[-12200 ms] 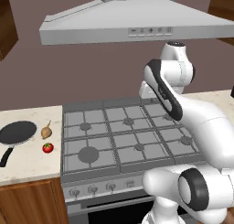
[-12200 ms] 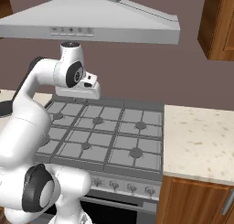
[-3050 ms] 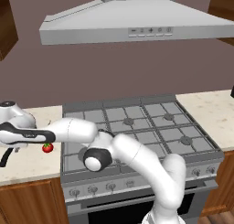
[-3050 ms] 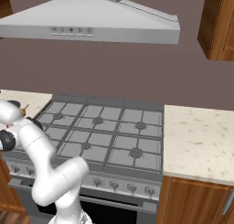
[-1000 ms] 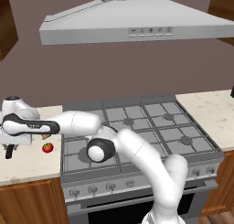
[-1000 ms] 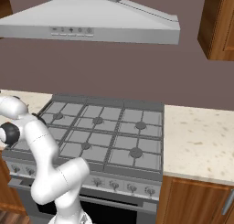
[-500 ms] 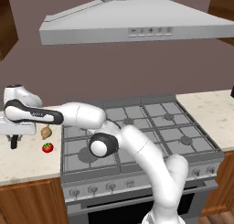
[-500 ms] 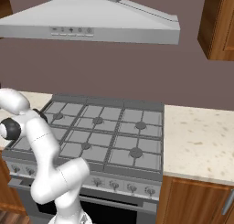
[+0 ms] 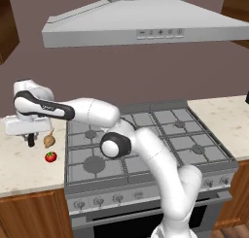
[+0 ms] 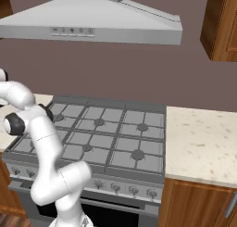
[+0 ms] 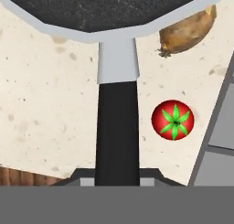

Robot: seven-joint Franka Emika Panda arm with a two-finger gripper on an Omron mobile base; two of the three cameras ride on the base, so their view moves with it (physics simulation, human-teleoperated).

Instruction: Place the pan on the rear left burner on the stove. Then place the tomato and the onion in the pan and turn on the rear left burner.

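My gripper [image 11: 117,179] is shut on the long black handle of the pan [image 11: 114,8]. The pan's round dark bowl lies across the top of the hand view and hangs above the pale counter. From the left base view, the gripper [image 9: 30,137] hovers over the counter left of the stove [image 9: 146,140], and the hand hides most of the pan. The tan onion [image 11: 187,31] [image 9: 48,141] and the red tomato [image 11: 172,119] [image 9: 50,157] rest on the counter beside the stove's left edge. The rear left burner [image 9: 91,134] sits bare under its grate.
A wide range hood [image 9: 146,28] hangs above the stove. A row of knobs [image 9: 116,199] runs along the stove's front panel. Pale counter [image 10: 199,142] extends right of the stove, with wooden cabinets above it.
The hand has risen and drifted slightly toward the stove, carrying the pan up off the counter. Tomato and onion have stayed put.
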